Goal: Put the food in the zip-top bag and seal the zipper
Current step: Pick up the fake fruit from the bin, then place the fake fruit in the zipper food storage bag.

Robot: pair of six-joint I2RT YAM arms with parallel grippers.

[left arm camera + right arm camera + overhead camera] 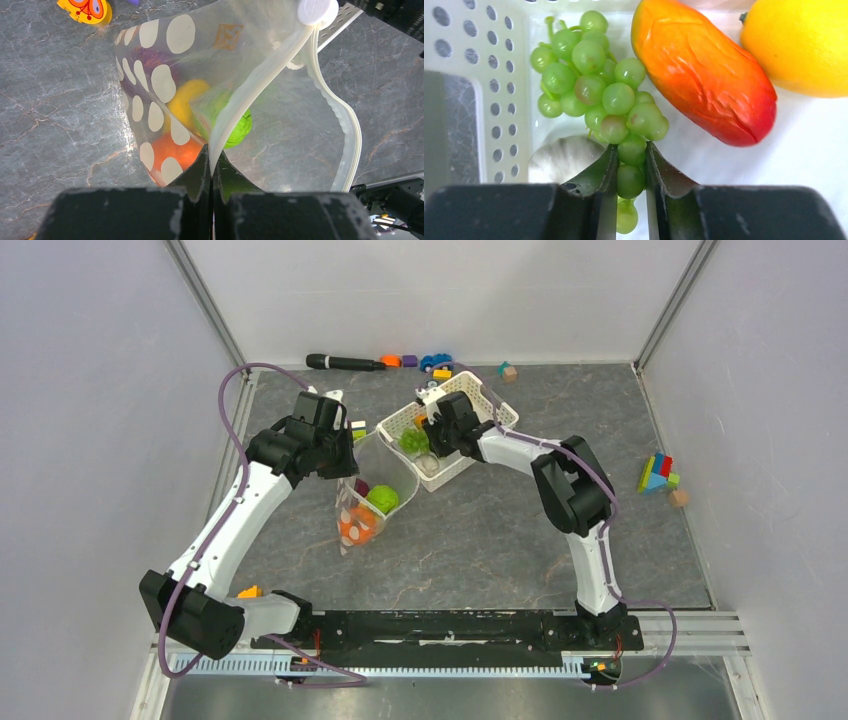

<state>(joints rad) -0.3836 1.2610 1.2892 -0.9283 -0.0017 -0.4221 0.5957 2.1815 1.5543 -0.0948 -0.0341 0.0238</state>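
The dotted clear zip-top bag (365, 498) stands open left of the white basket (478, 392). My left gripper (212, 156) is shut on the bag's zipper strip (260, 75) and holds the mouth up. Inside the bag lie an orange piece (177, 150), a yellow piece (186, 102), a green piece (239, 129) and a purple piece (145, 59). My right gripper (630, 156) is down in the basket, shut on the lower end of the green grapes (596, 82). A red-orange piece (704, 70) and a yellow piece (799, 45) lie beside the grapes.
A white garlic-like piece (564, 159) lies in the basket by its perforated wall (479, 75). A black microphone (345, 362), a toy car (435, 362) and blocks sit along the back edge. More blocks (660, 475) are at the right.
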